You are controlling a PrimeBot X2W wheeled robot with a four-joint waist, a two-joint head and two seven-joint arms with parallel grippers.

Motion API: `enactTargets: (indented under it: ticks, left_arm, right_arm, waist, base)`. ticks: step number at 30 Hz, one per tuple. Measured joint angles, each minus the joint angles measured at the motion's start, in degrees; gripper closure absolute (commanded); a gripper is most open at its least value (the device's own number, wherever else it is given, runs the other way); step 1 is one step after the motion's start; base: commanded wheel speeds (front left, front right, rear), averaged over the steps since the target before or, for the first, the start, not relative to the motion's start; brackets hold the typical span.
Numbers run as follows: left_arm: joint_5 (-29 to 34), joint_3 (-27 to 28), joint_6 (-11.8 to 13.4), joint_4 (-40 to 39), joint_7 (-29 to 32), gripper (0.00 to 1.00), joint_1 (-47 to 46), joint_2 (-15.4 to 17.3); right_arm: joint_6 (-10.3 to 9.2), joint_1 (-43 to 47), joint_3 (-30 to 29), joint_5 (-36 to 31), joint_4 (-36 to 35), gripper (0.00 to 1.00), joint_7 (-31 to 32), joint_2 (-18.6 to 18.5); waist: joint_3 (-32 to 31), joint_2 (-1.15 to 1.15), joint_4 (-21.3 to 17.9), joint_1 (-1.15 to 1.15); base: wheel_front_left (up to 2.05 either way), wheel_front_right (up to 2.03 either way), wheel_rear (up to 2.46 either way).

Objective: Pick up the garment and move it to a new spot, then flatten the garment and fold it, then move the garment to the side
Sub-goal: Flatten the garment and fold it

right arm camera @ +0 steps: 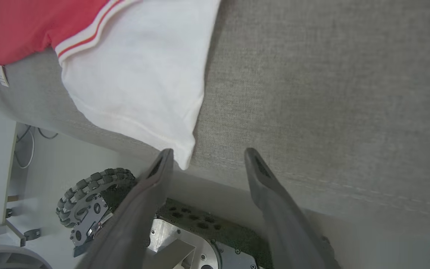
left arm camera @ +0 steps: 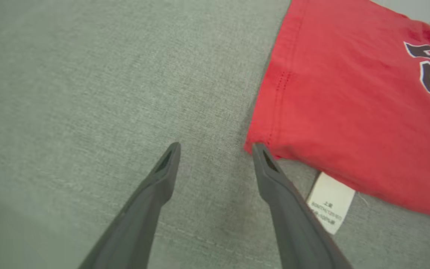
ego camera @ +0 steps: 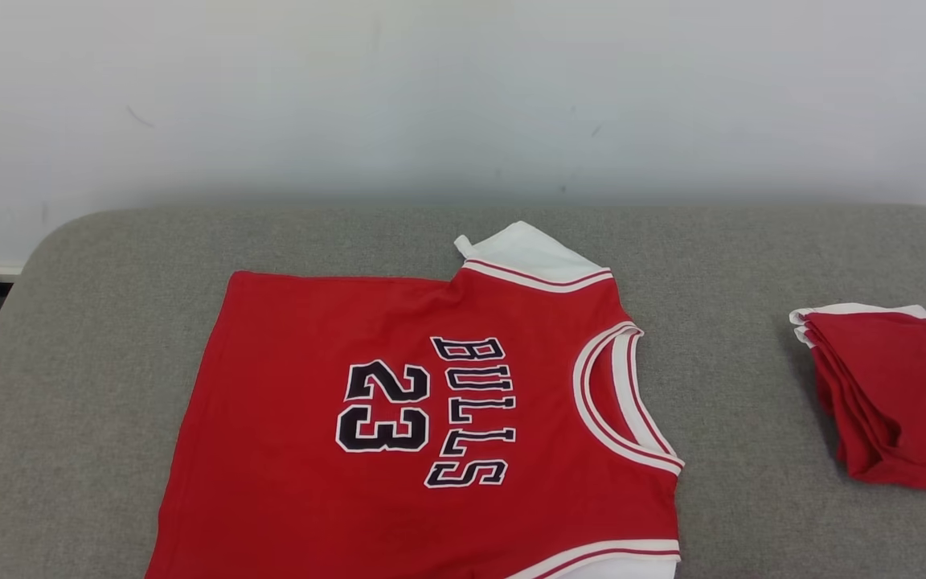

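Observation:
A red garment (ego camera: 431, 418) with white sleeves and "BULLS 23" printed on it lies spread flat on the grey padded table (ego camera: 109, 322), neck toward the right. In the left wrist view my left gripper (left arm camera: 216, 148) is open just off the garment's red hem corner (left arm camera: 254, 144), one fingertip in front of that corner; a white care label (left arm camera: 329, 201) sticks out beside it. Seen from the right wrist, my right gripper (right arm camera: 206, 156) is open at the table's front edge, next to the tip of the white sleeve (right arm camera: 140, 82). Nothing is held in either.
A second red and white garment (ego camera: 885, 394) lies folded at the table's right edge. A pale wall (ego camera: 463, 96) rises behind the table. Below the front edge, the right wrist view shows the robot's wheeled base (right arm camera: 88, 198) and the floor.

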Motion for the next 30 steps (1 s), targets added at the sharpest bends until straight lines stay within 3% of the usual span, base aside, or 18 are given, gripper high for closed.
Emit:
enactTargets:
  ticks: [3, 7, 10, 20, 30]
  left_arm:
    - [0.0, 2.2, 0.7, -0.6, 0.0, 0.00, 0.3, 1.3]
    - [2.5, 4.3, 2.0, -7.8, 0.0, 0.00, 0.4, 2.2]
    - [4.8, 4.4, 2.5, -13.9, -0.1, 0.00, 0.3, 1.6]
    - [11.0, 3.3, 2.9, -29.3, -0.2, 0.00, 2.1, 1.1]
    - [12.7, 3.1, 3.4, -35.8, -0.1, 0.00, 6.4, 2.4]
  right_arm:
    - [-0.57, 0.0, -1.3, -1.0, -0.8, 0.00, -0.9, -0.9]
    - [-1.19, -2.1, -4.1, -3.0, -3.8, 0.00, -5.9, -0.6]
    - [-3.70, -4.9, -6.9, -5.7, -4.3, 0.00, -10.9, 0.6]
    - [-8.67, -8.0, -10.1, -12.6, -4.5, 0.00, -25.1, 5.8]
    - [-9.87, -8.9, -15.1, -16.1, -4.5, 0.00, -35.2, 8.2]
  waist:
    - [-0.6, 0.00, 0.0, -0.01]
    - [-1.7, 0.00, 0.1, -0.01]
    - [-2.4, 0.00, 0.2, -0.01]
    - [-4.9, 0.00, 1.0, -0.01]
    - [-6.1, 0.00, 0.4, -0.01]
  base:
    - [0.00, 0.00, 0.00]
    - [0.00, 0.00, 0.00]
    - [0.00, 0.00, 0.00]
    - [0.00, 0.00, 0.00]
    - [0.00, 0.00, 0.00]
